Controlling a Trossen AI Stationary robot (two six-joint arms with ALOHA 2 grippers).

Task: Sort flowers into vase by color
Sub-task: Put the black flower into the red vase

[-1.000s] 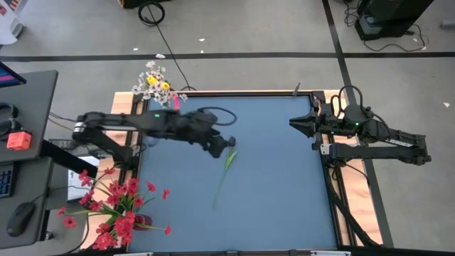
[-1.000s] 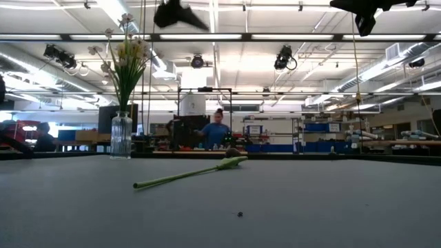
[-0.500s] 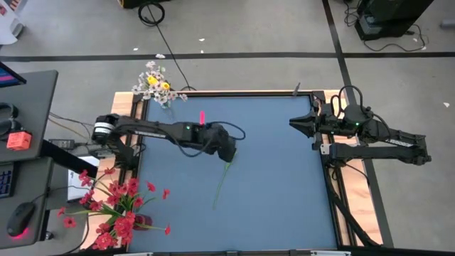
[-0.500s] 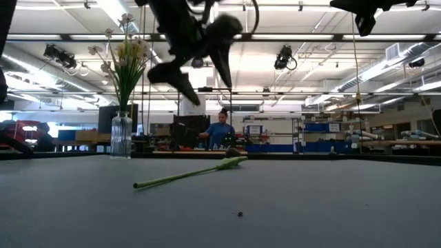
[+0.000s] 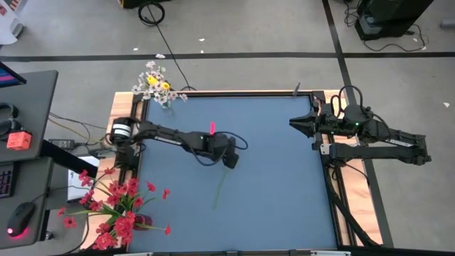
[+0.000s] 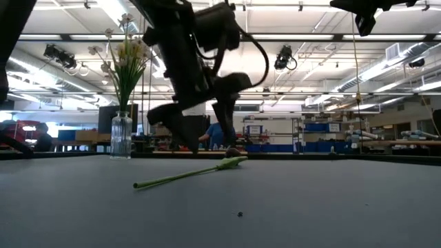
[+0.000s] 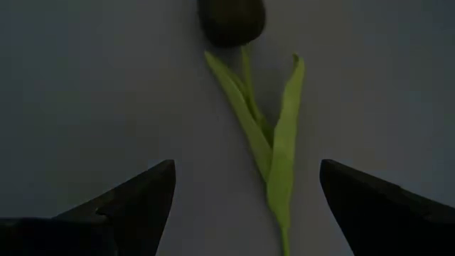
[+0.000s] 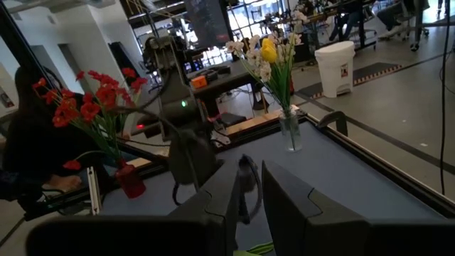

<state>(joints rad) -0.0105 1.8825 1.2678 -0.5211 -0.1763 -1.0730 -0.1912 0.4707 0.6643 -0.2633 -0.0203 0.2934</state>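
One flower lies flat on the blue table: a long green stem [image 5: 220,183] [image 6: 186,175] with leaves [image 7: 281,149] and a dark bud [image 7: 231,20]. My left gripper [image 5: 229,156] [image 6: 201,143] [image 7: 247,167] hangs open just above its bud end, pointing down, with one finger on each side of the leaves and touching nothing. My right gripper [image 5: 293,124] [image 8: 249,186] waits slightly open above the table's right edge.
A clear glass vase with white and yellow flowers [image 5: 158,89] [image 6: 121,134] [image 8: 290,131] stands at the far left corner. A red vase of red flowers [image 5: 117,210] [image 8: 130,178] stands at the near left corner. A person shows in the room beyond the table.
My left gripper has come down from high over the table to just above the flower's bud end, shifting slightly toward the near and right edges. The flower has stayed where it lay.
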